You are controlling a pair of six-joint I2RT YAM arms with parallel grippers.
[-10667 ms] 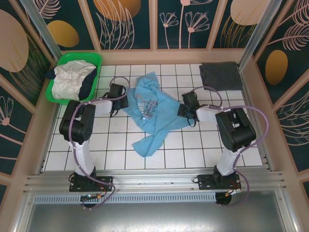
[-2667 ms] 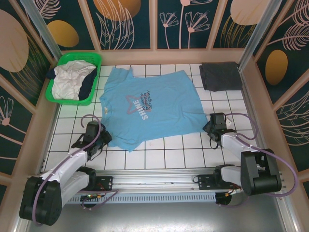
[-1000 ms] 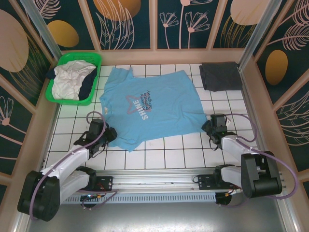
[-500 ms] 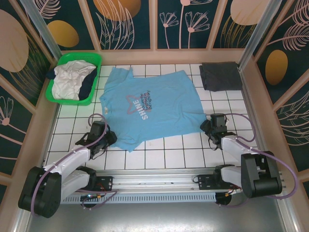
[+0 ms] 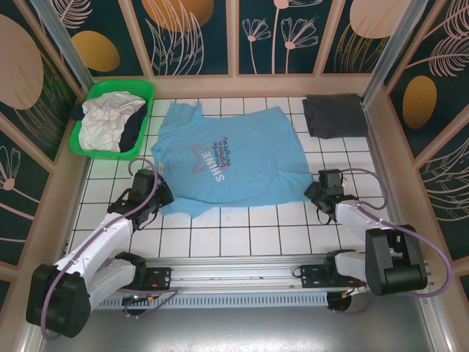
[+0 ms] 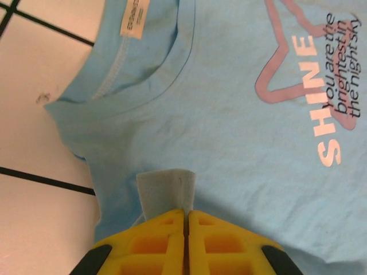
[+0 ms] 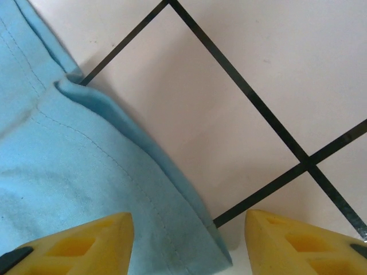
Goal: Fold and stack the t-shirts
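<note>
Green plastic basket (image 5: pixel 124 86), white and navy t-shirts (image 5: pixel 110 121) inside

One light blue tee (image 5: pixel 227 161) spread flat mid-counter (image 5: pixel 256 235), print up – pink star, "SHINE", collar left. The dark grey tee (image 5: pixel 335 115) is folded, far right corner. The white tee (image 5: pixel 102 125) and navy tee (image 5: pixel 135 126) are crumpled in green basket (image 5: pixel 121 88).
</note>
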